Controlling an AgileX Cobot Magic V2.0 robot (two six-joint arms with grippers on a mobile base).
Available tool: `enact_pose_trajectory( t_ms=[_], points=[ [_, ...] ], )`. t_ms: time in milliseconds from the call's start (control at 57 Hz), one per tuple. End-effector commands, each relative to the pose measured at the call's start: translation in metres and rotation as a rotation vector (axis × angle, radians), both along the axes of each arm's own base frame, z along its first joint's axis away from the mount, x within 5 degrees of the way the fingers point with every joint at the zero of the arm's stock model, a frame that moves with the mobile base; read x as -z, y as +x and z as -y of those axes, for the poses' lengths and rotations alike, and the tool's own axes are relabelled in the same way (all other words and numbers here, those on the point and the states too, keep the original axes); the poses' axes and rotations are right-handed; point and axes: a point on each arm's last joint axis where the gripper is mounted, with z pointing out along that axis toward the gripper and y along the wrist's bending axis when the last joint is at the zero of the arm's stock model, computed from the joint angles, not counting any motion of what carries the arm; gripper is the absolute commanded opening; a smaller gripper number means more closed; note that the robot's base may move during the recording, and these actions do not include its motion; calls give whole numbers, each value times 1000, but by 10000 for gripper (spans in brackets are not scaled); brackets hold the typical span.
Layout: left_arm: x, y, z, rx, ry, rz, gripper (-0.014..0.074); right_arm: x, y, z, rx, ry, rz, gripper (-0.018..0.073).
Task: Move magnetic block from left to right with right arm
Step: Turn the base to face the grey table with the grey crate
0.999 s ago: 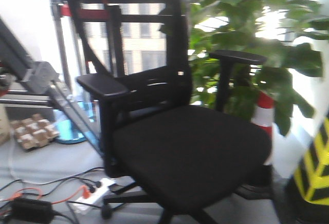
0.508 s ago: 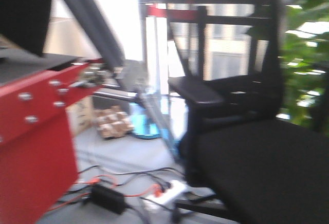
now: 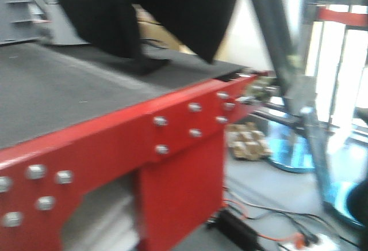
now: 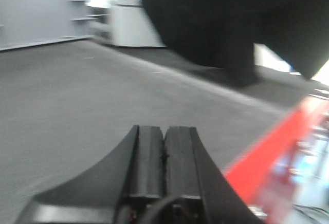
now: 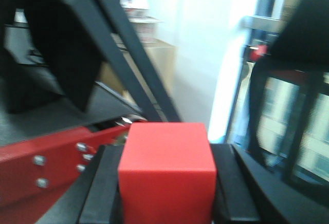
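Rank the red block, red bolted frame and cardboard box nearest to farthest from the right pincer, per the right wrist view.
1. Red block, gripped in the right pincer.
2. Red bolted frame, lower left.
3. Cardboard box, behind, upper centre.

The front view swings across the scene. The black office chair that fills the frame 1 s ago sits in the right half 0.5 s ago and is now out of the picture, as is the green plant behind it. The red bolted frame [image 3: 172,127], only a piece at the left 0.5 s ago, now spans from the left edge past the centre, with a dark grey table top [image 3: 57,90] above it. The cardboard tray [image 3: 248,143] and blue disc [image 3: 290,156] shift from far left to right of centre. The black power brick [image 3: 237,228] moves from lower left to lower right.
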Motion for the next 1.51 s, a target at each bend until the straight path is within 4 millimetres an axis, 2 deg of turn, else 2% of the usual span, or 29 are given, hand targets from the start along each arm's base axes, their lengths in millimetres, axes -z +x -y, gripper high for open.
enact_pose_trajectory(
  t_ms=[0, 1490],
  points=[
    [-5, -1, 0, 1, -19, 84, -126, -16, -1, 0, 3, -16, 101, 246],
    [-5, -1, 0, 1, -19, 84, -126, -16, -1, 0, 3, -16, 101, 246]
  ],
)
